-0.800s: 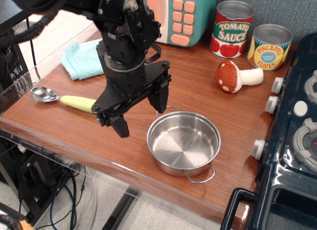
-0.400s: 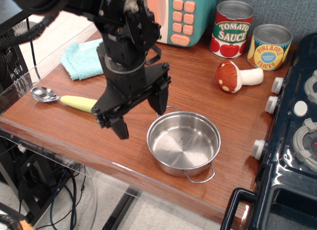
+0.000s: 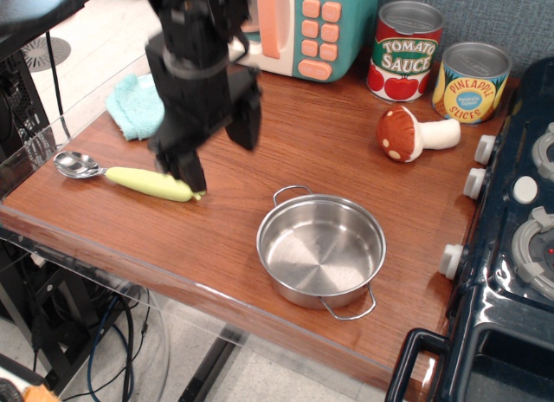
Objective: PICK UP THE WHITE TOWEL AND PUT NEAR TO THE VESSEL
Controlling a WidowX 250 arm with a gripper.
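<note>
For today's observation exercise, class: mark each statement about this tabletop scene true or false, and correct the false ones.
1. The gripper holds the towel. False: its jaws are open and empty, and the towel lies at the table's back left.
2. The steel pot is empty. True.
3. The spoon lies inside the pot. False: it lies on the table, left of the pot.
4. The toy mushroom lies in front of the two cans. True.
5. The towel touches the pot. False: they are well apart.

A single view looks down steeply from the front onto the brown wooden countertop (image 3: 346,151), fairly near, facing the blue-grey back wall (image 3: 485,12) at 12 o'clock.
</note>
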